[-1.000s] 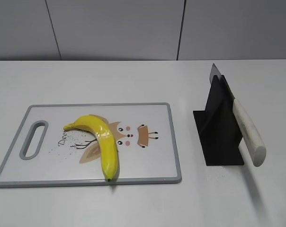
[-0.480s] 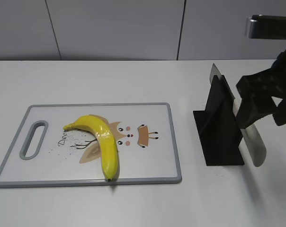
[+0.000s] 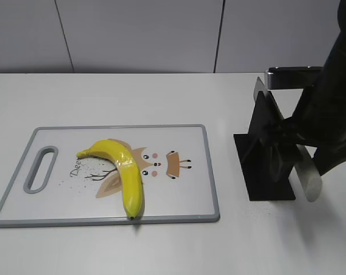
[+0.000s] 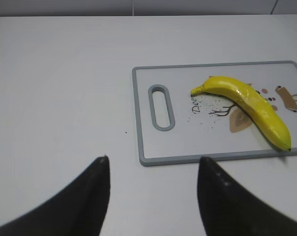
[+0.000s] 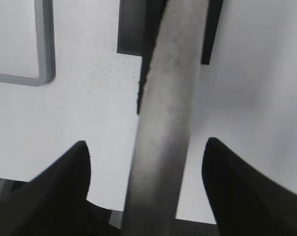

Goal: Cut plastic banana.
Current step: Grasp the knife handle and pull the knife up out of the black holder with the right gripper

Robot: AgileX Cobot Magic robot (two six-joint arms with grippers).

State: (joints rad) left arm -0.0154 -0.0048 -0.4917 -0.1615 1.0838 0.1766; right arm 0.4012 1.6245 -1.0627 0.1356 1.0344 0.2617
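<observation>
The yellow plastic banana [image 3: 124, 172] lies whole on the grey-rimmed cutting board [image 3: 179, 213], left of centre; it also shows in the left wrist view [image 4: 252, 101]. A knife with a pale handle [image 3: 309, 177] rests in a black stand [image 3: 264, 154] to the right of the board. My right gripper [image 5: 146, 147] is open, its fingers on either side of the knife handle [image 5: 165, 123] without touching it. My left gripper [image 4: 153, 164] is open and empty over bare table, in front of the board's handle end [image 4: 161, 107].
The board carries a printed deer picture [image 3: 161, 163] and a handle slot [image 3: 41, 169] at its left end. The right arm [image 3: 330, 120] hides part of the stand and knife. A grey wall runs behind the white table.
The right arm came in from the right and moved down over the knife stand, so its open fingers now straddle the knife handle. Banana, board and knife have not moved.
</observation>
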